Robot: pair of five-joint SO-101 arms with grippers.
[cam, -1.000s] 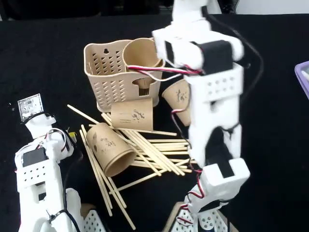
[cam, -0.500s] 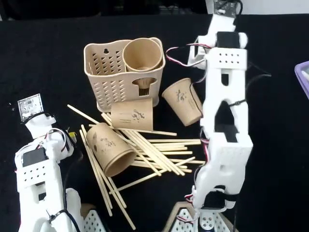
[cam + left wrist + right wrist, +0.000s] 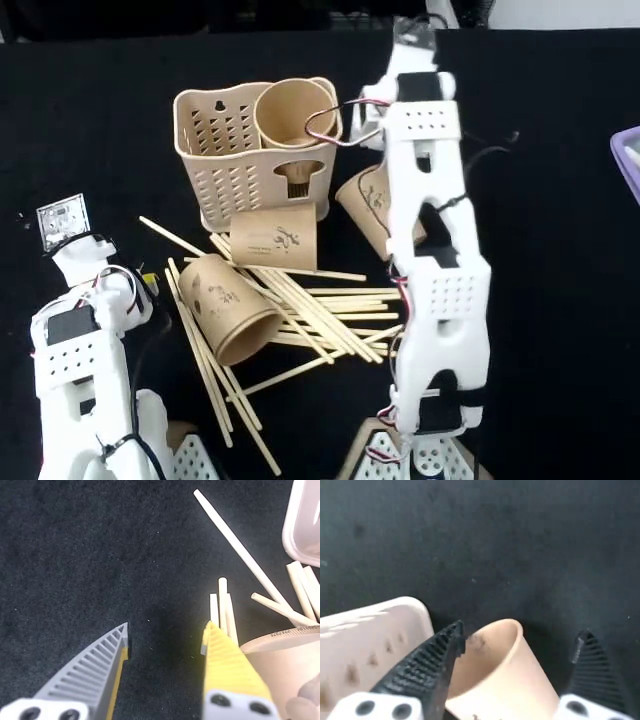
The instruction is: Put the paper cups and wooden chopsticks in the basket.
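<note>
The beige slotted basket (image 3: 235, 160) stands at the back with one paper cup (image 3: 295, 112) upright inside it. Two more cups lie on their sides, one in front of the basket (image 3: 275, 238) and one nearer me (image 3: 225, 305), among scattered wooden chopsticks (image 3: 320, 310). Another cup (image 3: 368, 200) leans to the right of the basket, partly under my right arm (image 3: 435, 290). My right gripper (image 3: 521, 632) is open, its black fingers astride that cup's (image 3: 505, 672) rim beside the basket (image 3: 370, 630). My left gripper (image 3: 166, 627) is open above bare cloth, near chopstick ends (image 3: 220, 605) and a cup rim (image 3: 285, 640).
A black cloth covers the table (image 3: 120, 100). My left arm (image 3: 80, 340) sits at the near left corner. A purple object (image 3: 630, 160) pokes in at the right edge. A pale rounded corner (image 3: 305, 525) shows beyond the chopsticks in the left wrist view.
My right arm came down from over the basket's right side, stretched out past it, then shifted left over the leaning cup. The left arm, the cups and the chopsticks stayed put.
</note>
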